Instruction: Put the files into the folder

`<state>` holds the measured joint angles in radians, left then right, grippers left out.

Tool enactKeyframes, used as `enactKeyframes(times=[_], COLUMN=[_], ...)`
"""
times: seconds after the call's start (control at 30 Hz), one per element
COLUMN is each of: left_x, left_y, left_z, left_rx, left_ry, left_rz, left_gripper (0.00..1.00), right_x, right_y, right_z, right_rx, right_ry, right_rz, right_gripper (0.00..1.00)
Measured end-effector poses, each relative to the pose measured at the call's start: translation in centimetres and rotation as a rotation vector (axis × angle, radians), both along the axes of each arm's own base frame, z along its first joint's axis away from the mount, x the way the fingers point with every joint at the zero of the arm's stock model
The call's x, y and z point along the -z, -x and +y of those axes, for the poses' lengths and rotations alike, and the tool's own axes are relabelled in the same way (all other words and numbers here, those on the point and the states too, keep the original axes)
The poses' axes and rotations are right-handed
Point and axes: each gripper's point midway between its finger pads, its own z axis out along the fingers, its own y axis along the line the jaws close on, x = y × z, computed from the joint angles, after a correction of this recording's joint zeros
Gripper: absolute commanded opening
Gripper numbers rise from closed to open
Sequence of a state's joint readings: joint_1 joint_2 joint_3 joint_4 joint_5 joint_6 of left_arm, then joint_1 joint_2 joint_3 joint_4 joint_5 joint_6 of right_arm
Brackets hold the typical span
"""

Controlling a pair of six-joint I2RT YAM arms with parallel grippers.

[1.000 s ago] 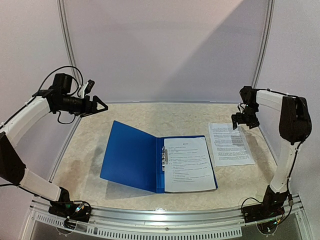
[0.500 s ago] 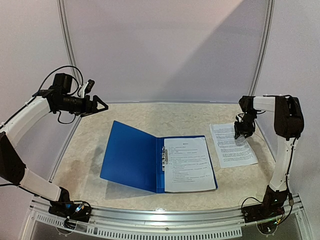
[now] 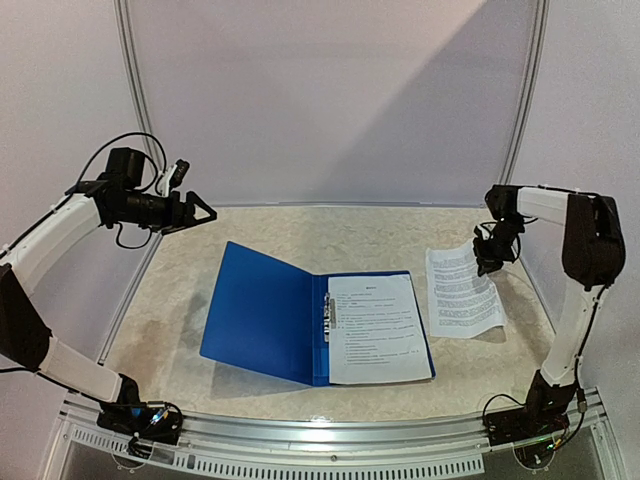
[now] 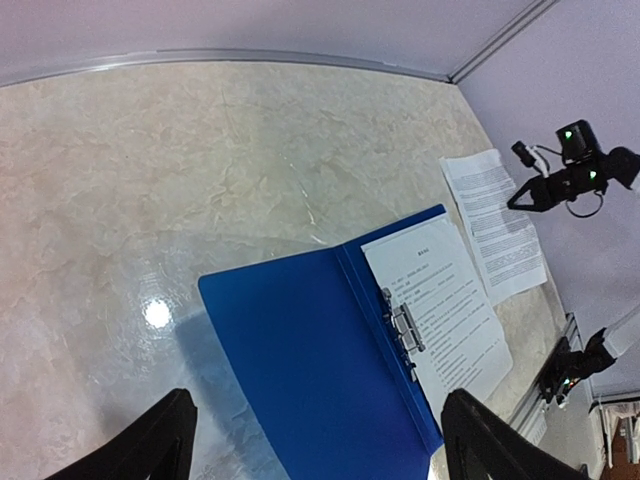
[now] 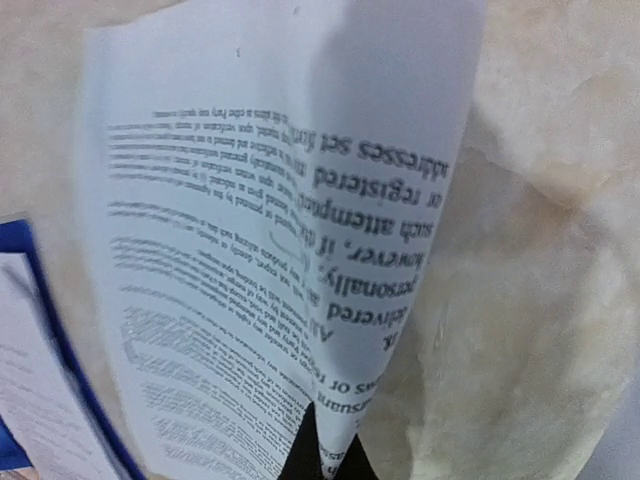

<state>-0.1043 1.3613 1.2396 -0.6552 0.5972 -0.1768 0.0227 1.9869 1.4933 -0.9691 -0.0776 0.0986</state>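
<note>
The blue folder (image 3: 262, 310) (image 4: 300, 360) lies open on the table, metal clip (image 3: 327, 318) at its spine. One printed sheet (image 3: 375, 328) (image 4: 440, 310) rests flat on its right half. A second sheet of the files (image 3: 462, 295) (image 5: 270, 250) lies right of the folder, its far right corner lifted and curled. My right gripper (image 3: 486, 260) (image 5: 325, 455) is shut on that raised edge, the paper pinched between its dark fingertips. My left gripper (image 3: 205, 212) (image 4: 315, 425) hangs open high above the table's back left, holding nothing.
The beige marbled table (image 3: 250, 235) is bordered by a metal rail at the back (image 4: 250, 55) and a slotted rail at the front (image 3: 330, 440). Both arm bases stand at the near corners. Purple walls close in behind and beside.
My right gripper came down onto the loose sheet's far edge, shut on it and raised that edge, so the sheet now curls upward. The left arm has not moved.
</note>
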Motion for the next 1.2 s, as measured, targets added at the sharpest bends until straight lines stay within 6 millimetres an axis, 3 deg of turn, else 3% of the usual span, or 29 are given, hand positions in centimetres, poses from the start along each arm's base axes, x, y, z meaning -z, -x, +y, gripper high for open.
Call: enactKeyframes(times=[0.17, 0.27, 0.4, 0.5, 0.63, 0.83, 0.93, 1.2], left_x=[1.6, 2.5, 3.8, 4.4, 5.2, 7.7, 8.0, 7.9], left_y=[0.5, 0.6, 0.8, 0.9, 1.0, 1.7, 1.8, 1.4], left_z=[0.0, 0.1, 0.2, 0.2, 0.3, 0.4, 0.3, 0.0], left_rx=[-0.007, -0.02, -0.034, -0.043, -0.071, -0.119, -0.128, -0.133], left_ry=[0.007, 0.013, 0.016, 0.021, 0.037, 0.067, 0.077, 0.094], left_rz=[0.033, 0.059, 0.078, 0.094, 0.108, 0.176, 0.188, 0.171], left_gripper=[0.86, 0.86, 0.86, 0.85, 0.84, 0.82, 0.81, 0.81], right_x=[-9.6, -14.4, -18.7, -20.2, -19.6, -13.2, -10.7, -8.0], right_y=[0.9, 2.6, 5.0, 7.3, 9.5, 12.0, 12.0, 10.3], right_z=[2.7, 5.3, 8.5, 10.5, 13.0, 16.9, 18.7, 21.3], right_rx=[-0.029, -0.068, -0.089, -0.078, -0.057, -0.022, -0.022, -0.044], right_ry=[-0.071, -0.118, -0.228, -0.344, -0.471, -0.57, -0.591, -0.669], right_rz=[-0.212, -0.317, -0.398, -0.408, -0.365, -0.184, -0.121, -0.09], right_gripper=[0.0, 0.0, 0.0, 0.0, 0.0, 0.0, 0.0, 0.0])
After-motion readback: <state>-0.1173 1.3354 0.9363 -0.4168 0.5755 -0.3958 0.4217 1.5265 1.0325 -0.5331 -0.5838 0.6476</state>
